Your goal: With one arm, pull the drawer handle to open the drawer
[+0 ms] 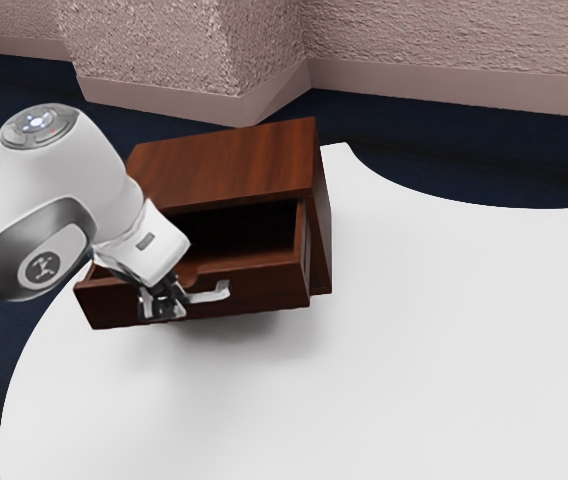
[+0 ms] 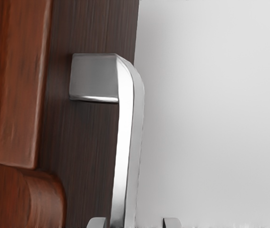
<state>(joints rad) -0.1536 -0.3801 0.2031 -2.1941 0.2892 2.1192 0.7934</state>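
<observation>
A dark wooden cabinet (image 1: pixel 229 165) stands on the white table (image 1: pixel 414 350). Its single drawer (image 1: pixel 259 285) is pulled partway out, so its dark inside shows. A silver bar handle (image 1: pixel 209 292) runs across the drawer front. My gripper (image 1: pixel 161 305) is at the handle's end nearer the arm. In the wrist view the handle (image 2: pixel 128 142) runs down between my two fingertips (image 2: pixel 97 222). One tip sits close against the bar, and a gap shows between the bar and the other tip. The gripper (image 2: pixel 134 222) is open around the bar. The brown drawer front (image 2: pixel 87 142) lies behind the handle.
The table has a curved edge, with dark blue floor (image 1: pixel 484 150) beyond it. A textured wall corner (image 1: pixel 194 50) rises behind the cabinet. White tabletop stretches to the exterior view's right and toward the front of the drawer.
</observation>
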